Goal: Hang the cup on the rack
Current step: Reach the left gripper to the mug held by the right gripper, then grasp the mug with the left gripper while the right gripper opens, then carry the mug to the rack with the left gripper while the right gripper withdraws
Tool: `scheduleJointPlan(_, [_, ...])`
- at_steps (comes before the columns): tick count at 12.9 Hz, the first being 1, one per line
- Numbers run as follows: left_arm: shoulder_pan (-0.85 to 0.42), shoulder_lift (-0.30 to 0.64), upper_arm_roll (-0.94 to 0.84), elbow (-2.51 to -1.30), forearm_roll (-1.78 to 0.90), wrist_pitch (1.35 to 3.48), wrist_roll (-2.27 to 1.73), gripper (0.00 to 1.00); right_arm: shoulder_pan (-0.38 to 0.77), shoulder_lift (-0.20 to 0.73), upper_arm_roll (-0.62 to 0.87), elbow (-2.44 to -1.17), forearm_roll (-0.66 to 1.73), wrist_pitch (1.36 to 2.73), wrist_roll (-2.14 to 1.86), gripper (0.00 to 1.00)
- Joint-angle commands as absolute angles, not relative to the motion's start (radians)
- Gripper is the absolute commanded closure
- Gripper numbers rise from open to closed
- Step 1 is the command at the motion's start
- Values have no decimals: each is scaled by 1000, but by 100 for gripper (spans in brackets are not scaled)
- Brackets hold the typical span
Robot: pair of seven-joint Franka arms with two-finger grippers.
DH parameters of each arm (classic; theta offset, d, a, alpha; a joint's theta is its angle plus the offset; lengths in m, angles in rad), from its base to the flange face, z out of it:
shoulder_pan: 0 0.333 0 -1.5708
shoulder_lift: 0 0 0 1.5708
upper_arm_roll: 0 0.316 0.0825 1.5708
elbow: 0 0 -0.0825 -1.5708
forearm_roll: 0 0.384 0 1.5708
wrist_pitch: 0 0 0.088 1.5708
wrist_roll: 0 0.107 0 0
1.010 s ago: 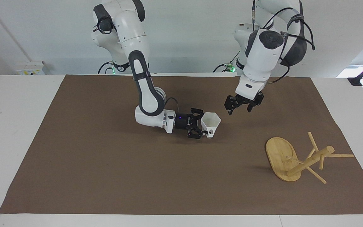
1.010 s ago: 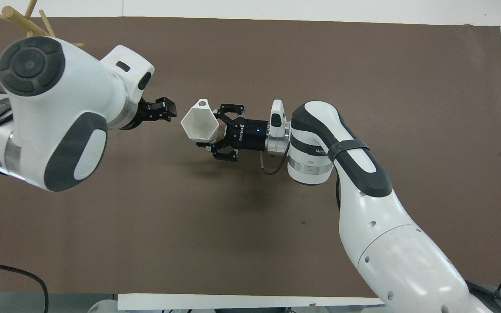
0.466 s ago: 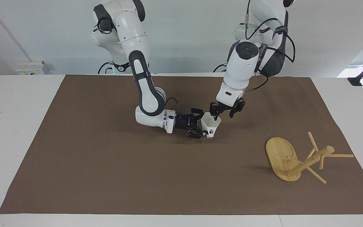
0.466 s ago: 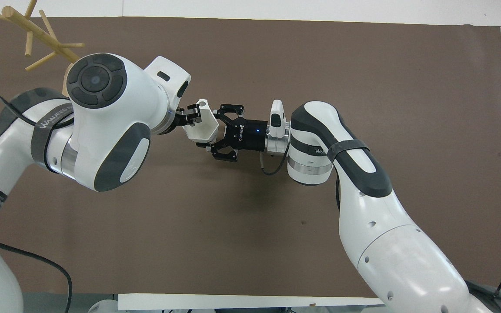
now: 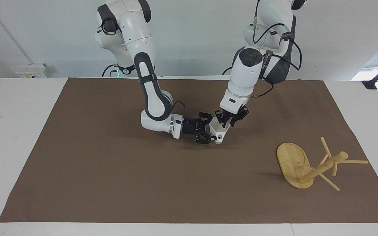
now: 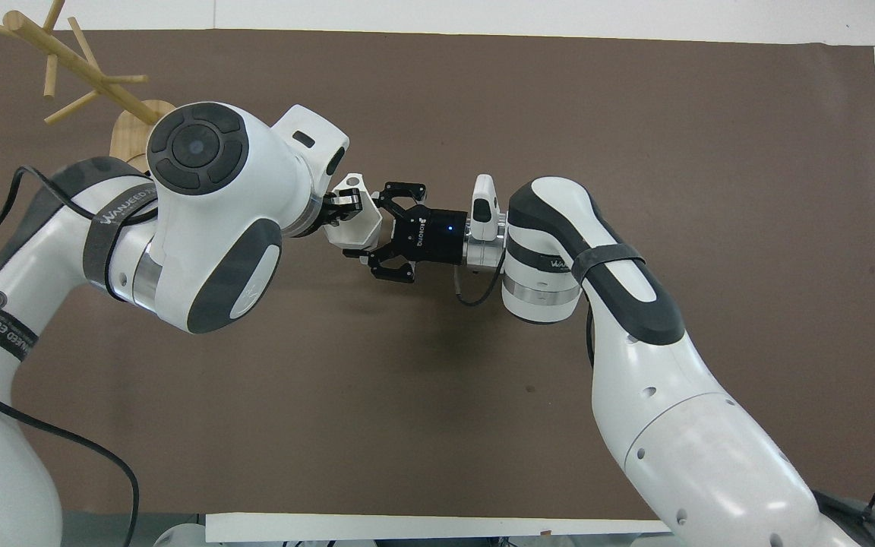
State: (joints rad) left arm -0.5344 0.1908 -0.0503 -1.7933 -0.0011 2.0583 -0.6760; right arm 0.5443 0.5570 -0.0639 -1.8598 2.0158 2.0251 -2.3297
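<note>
The white faceted cup [image 5: 220, 131] is held sideways just above the brown mat, near the table's middle, with its rim turned toward the left arm's end. My right gripper [image 5: 210, 130] is level with the table and shut on the cup's narrow base; it also shows in the overhead view [image 6: 374, 229]. My left gripper [image 5: 225, 122] comes down from above and is at the cup's rim [image 6: 352, 228]. The bamboo rack [image 5: 322, 166] stands upright, its oval base [image 5: 289, 159] flat on the mat, farther from the robots and toward the left arm's end.
A brown mat [image 5: 110, 170] covers most of the white table. The rack's pegs [image 6: 65, 68] stick out near the mat's edge farthest from the robots. A cable [image 6: 65, 441] trails from the left arm.
My left gripper has swung in from the left arm's end and come down onto the cup's rim. The right gripper and the cup have stayed in place.
</note>
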Motion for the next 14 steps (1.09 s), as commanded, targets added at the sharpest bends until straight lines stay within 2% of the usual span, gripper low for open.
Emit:
scheduleJointPlan(1, [-546, 178, -43, -1818, -2, 2083, -725, 100, 551, 551, -67, -1868, 2040, 2034, -2352, 94])
scheduleJointPlan(5, [-545, 181, -40, -1809, -2, 2092, -799, 100, 551, 549, -67, -1868, 2040, 2036, -2352, 92])
scheduleJointPlan(6, [-538, 183, -40, -1809, -2, 2112, -807, 100, 549, 551, -67, -1868, 2042, 2040, -2347, 74])
scheduleJointPlan(7, [-534, 183, -40, -1812, -2, 2121, -807, 100, 548, 551, -67, -1870, 2043, 2052, -2341, 27])
scheduleJointPlan(8, [-534, 183, -40, -1812, -2, 2121, -811, 100, 545, 548, -67, -1874, 2043, 2059, -2338, 1])
scheduleJointPlan(10, [-531, 184, -38, -1810, -2, 2123, -827, 100, 523, 542, -77, -1888, 2039, 2054, -2344, 1])
scheduleJointPlan(14, [-528, 180, -25, -1810, 9, 2140, -937, 100, 353, 526, -77, -1928, 1921, 1968, -2358, 1])
